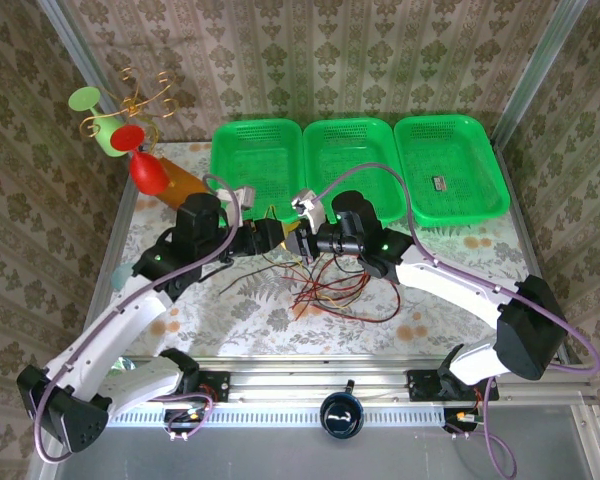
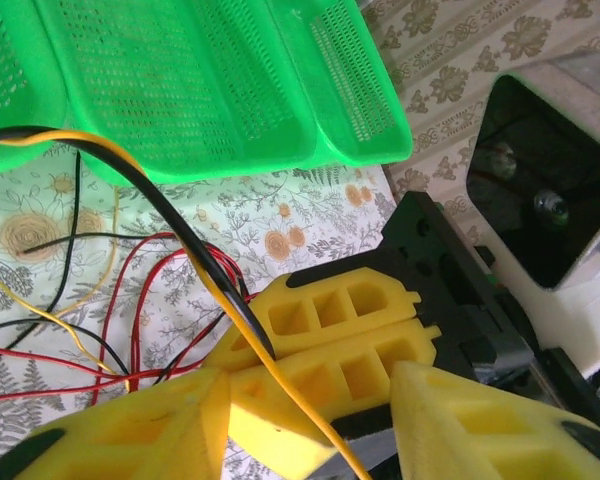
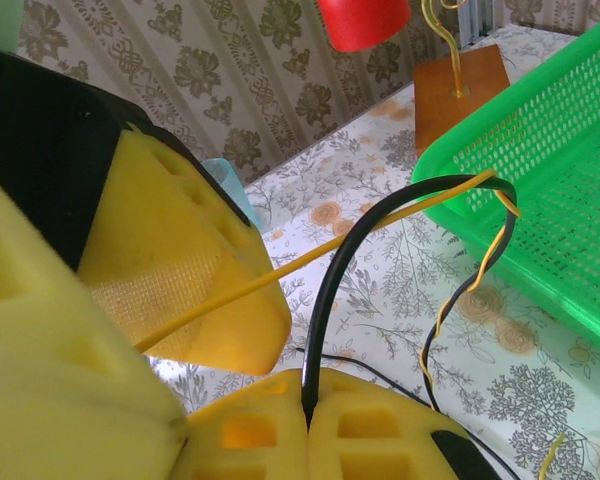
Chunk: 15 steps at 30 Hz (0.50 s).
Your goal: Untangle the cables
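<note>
A loose tangle of thin red, black and yellow cables [image 1: 335, 290] lies on the flowered table [image 1: 240, 305] just in front of both grippers. My right gripper [image 1: 305, 243] [image 3: 308, 420] is shut on a black cable [image 3: 325, 300] [image 2: 130, 170], which arches up from its yellow pads. My left gripper [image 1: 272, 236] [image 2: 310, 380] faces it tip to tip, its jaws apart. A yellow cable [image 2: 280, 385] [image 3: 380, 222] runs through that gap and lies across one left pad. Red cables [image 2: 150, 290] loop on the table below.
Three green baskets stand in a row at the back: left [image 1: 257, 160], middle [image 1: 350, 165], right [image 1: 450, 165] with a small dark item [image 1: 442, 184]. A wire stand with a red cup [image 1: 130, 135] and a green cup [image 1: 84, 98] sits at the back left.
</note>
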Motion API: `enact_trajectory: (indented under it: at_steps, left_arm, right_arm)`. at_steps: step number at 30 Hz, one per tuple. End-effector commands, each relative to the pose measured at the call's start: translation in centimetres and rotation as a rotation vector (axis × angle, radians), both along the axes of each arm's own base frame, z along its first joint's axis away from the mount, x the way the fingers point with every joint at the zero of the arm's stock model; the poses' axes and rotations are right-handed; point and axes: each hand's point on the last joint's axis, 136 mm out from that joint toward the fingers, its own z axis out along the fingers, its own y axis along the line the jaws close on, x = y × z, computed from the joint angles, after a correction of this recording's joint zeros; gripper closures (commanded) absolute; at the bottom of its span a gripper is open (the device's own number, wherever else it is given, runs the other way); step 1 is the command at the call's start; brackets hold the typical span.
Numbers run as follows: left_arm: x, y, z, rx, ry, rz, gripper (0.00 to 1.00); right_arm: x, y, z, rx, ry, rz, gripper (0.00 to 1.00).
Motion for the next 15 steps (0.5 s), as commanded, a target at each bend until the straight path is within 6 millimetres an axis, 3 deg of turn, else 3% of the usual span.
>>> enact_trajectory:
  at_steps: [1, 4, 11, 12, 15]
  left_arm:
    - [0.0, -0.4, 1.1, -0.017, -0.029, -0.01, 0.66]
    - [0.3, 0.1, 1.0, 0.001, -0.038, 0.018, 0.77]
    - [0.2, 1.0, 1.5, 0.016, -0.06, 0.042, 0.82]
    - [0.2, 1.2, 1.5, 0.022, -0.064, 0.049, 0.82]
    - [0.2, 1.6, 1.3, 0.033, -0.066, 0.062, 0.96]
  right_arm:
    - [0.0, -0.6, 0.4, -0.01, -0.029, -0.017, 1.0]
    - [-0.1, -0.8, 0.4, -0.015, -0.033, -0.02, 1.0]
    - [0.5, -1.6, -0.1, -0.028, -0.03, -0.05, 1.0]
    - [0.3, -2.0, 1.1, -0.005, -0.051, -0.055, 1.0]
    - [0.5, -2.4, 1.4, 0.008, -0.056, -0.067, 1.0]
